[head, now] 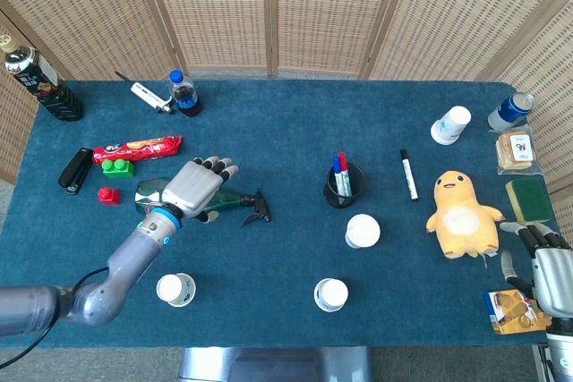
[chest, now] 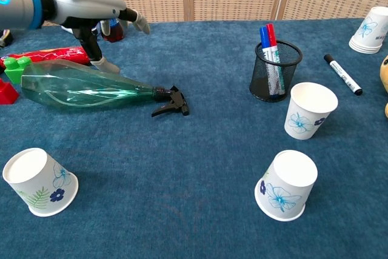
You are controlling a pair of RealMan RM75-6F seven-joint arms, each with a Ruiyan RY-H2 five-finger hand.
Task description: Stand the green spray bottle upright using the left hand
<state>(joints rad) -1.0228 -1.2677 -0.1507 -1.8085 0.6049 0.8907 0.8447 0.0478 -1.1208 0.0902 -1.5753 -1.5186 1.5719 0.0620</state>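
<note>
While the translucent green plastic spray bottle (chest: pixel 85 86) lies on its side, the left hand (head: pixel 197 187) hovers above it, fingers spread, grasping nothing; gripping and righting remain.

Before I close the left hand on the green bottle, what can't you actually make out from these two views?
- Head view: the left hand covers the middle of the green spray bottle; contact cannot be told.
- Chest view: the fingers hang above the bottle, but the palm side is hidden.
- Head view: the right hand is cut off by the frame edge.
- Blue-capped bottle's label text: too small.
</note>
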